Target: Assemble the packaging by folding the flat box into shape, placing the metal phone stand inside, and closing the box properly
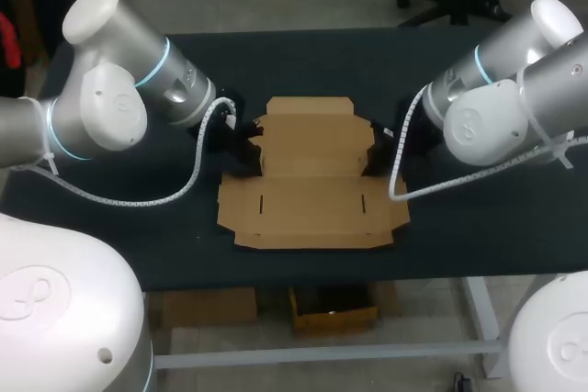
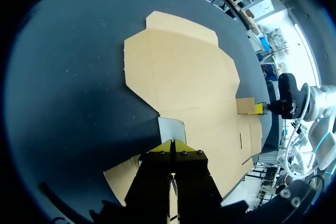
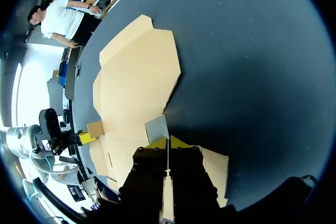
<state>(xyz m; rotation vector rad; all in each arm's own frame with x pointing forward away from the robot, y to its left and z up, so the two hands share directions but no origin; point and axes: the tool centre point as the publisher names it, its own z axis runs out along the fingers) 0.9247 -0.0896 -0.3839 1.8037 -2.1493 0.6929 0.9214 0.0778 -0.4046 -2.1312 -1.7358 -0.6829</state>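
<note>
One box (image 1: 312,185): flat (unfolded) on table (image 1: 478,227).
Left gripper (image 2: 172,145): pinching raised left flap (image 2: 172,128).
Right gripper (image 3: 168,141): pinching raised right flap (image 3: 156,128).

A table (image 1: 303,52) with a dark, matte top fills the middle of the head view and reaches from the left side of the frame to the right. Its far edge lies across the upper part of the frame, and its near edge crosses the lower part. Under the near edge a pale grey rail (image 1: 276,355) runs across the lower middle. A pale grey leg (image 1: 480,314) slants down at the lower right. In both wrist views the same top shows as a broad, even dark surface.
</note>
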